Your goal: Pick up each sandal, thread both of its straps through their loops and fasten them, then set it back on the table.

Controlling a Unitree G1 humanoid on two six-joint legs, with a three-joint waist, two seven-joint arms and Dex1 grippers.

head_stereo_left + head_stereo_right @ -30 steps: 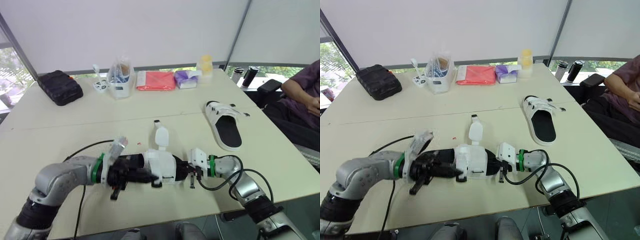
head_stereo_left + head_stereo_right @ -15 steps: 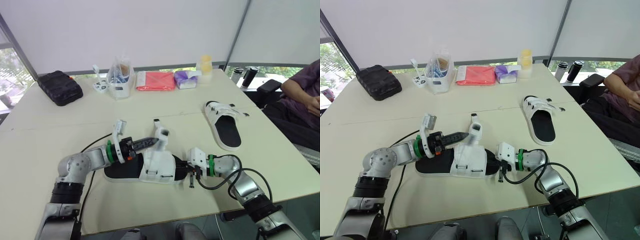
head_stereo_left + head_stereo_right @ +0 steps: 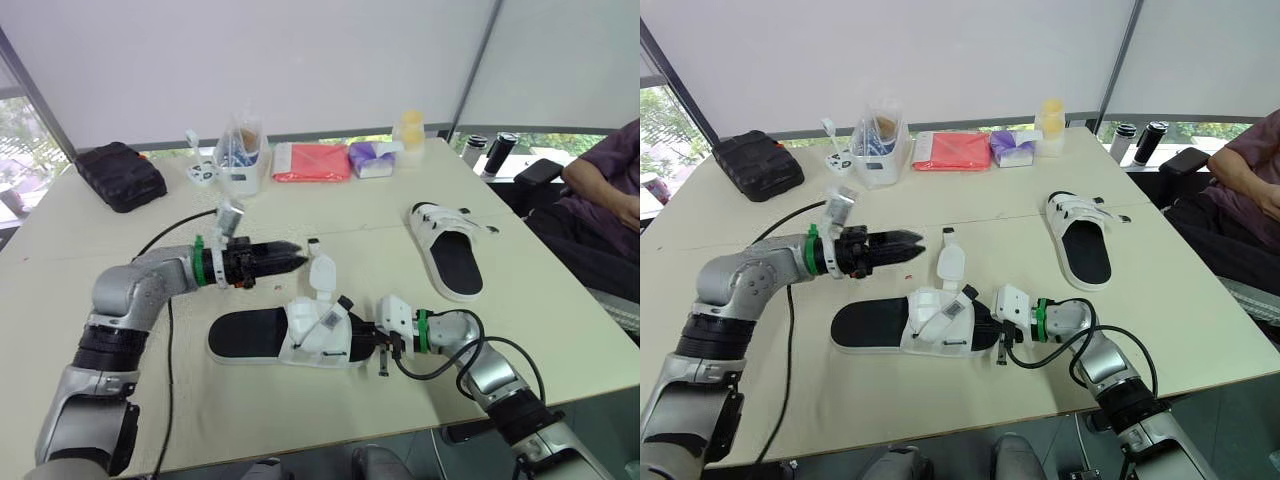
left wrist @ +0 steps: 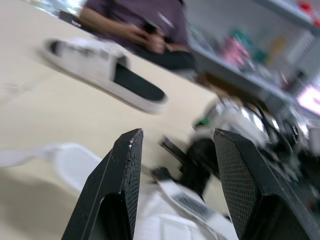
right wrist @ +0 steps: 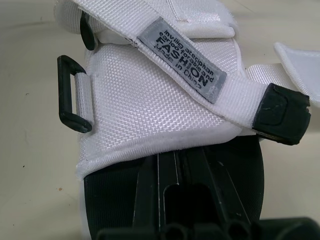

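1. Closest to me, the right gripper [image 3: 378,343] sits against the toe end of the near sandal [image 3: 262,334], which lies flat on the surface [image 3: 120,400]. Whether it is clamping the sole I cannot tell. If it isn't, any tug on a strap would likely drag the whole sandal across the surface.
2. The labelled strap [image 5: 186,67] lies slack over the white upper, and the black loop [image 5: 63,95] at the side has nothing through it. My guess is that pressing this strap down now would fasten it with its own loop already threaded.
3. A little further off, the other strap [image 3: 322,272] stands up loose. It looks floppy, so a gripper coming in could knock it flat or snag its end instead of catching it.
4. The left gripper [image 3: 298,260] hovers beside that upright strap, its fingers [image 4: 125,170] spread and holding nothing.
5. Half a second ago that left gripper was down on the sandal at the strap. It has since lifted off towards the far side, and the labelled strap has dropped across the upper.
6. The far sandal [image 3: 448,252] has not moved. It lies well apart from the near one, close to the seated person [image 3: 610,190].
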